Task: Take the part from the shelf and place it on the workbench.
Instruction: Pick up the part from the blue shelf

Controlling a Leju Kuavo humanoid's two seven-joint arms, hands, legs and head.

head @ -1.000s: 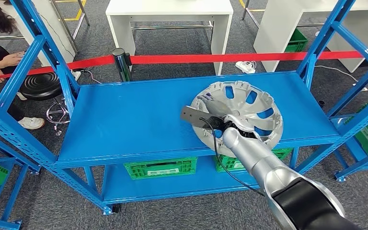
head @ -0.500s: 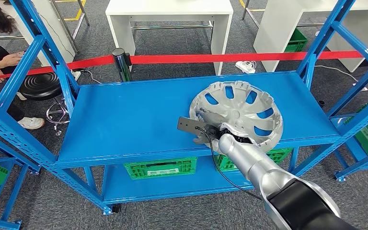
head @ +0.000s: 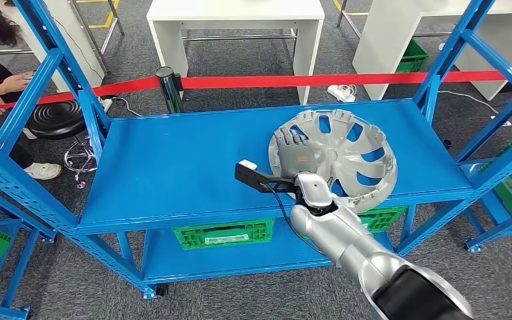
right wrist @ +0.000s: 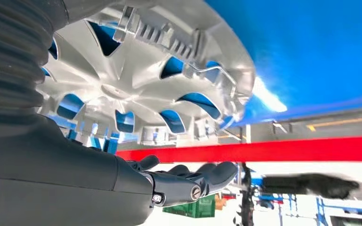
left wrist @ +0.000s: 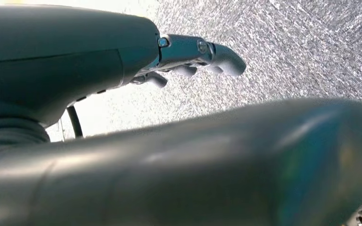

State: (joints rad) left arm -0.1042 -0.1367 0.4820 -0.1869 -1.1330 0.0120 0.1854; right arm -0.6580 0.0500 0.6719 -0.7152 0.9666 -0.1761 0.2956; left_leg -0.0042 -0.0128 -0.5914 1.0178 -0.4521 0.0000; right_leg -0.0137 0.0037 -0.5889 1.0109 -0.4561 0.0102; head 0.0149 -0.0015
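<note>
As I scan L to R, left robot hand (left wrist: 193,59) hangs over grey floor, fingers loosely apart, holding nothing. Silver wheel-cover part (head: 347,160) sits tilted on blue shelf (head: 187,167), R side. Right robot hand (head: 292,148) is open over its left side, holding nothing.
</note>
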